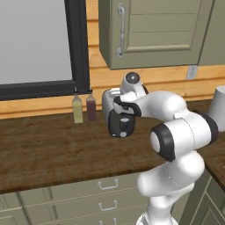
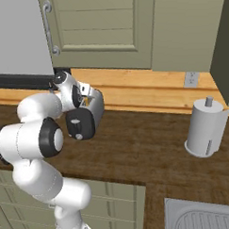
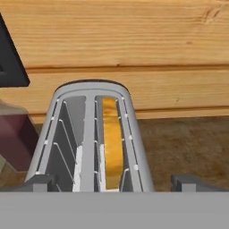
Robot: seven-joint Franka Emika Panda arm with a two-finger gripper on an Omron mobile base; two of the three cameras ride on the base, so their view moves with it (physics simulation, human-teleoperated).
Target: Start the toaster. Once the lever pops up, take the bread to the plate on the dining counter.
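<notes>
The chrome toaster (image 1: 115, 115) stands on the wooden worktop with its black end face (image 2: 79, 123) turned toward me. On that face sits the small pale lever (image 2: 75, 121), with a round knob below it. The bread (image 3: 112, 143), golden-brown along its edge, stands raised in the right slot of the toaster (image 3: 91, 134). My gripper (image 3: 113, 182) hangs just above the toaster's near end and looks down into the slots. It is open, with one fingertip (image 3: 38, 183) on each side and nothing between them. The plate and the dining counter are out of view.
Two slim bottles, one yellowish (image 1: 78, 110) and one dark red (image 1: 91, 107), stand just left of the toaster. A paper towel roll (image 2: 206, 129) stands at the right, with a sink (image 2: 201, 216) in front of it. Wall cabinets (image 1: 154, 30) hang above.
</notes>
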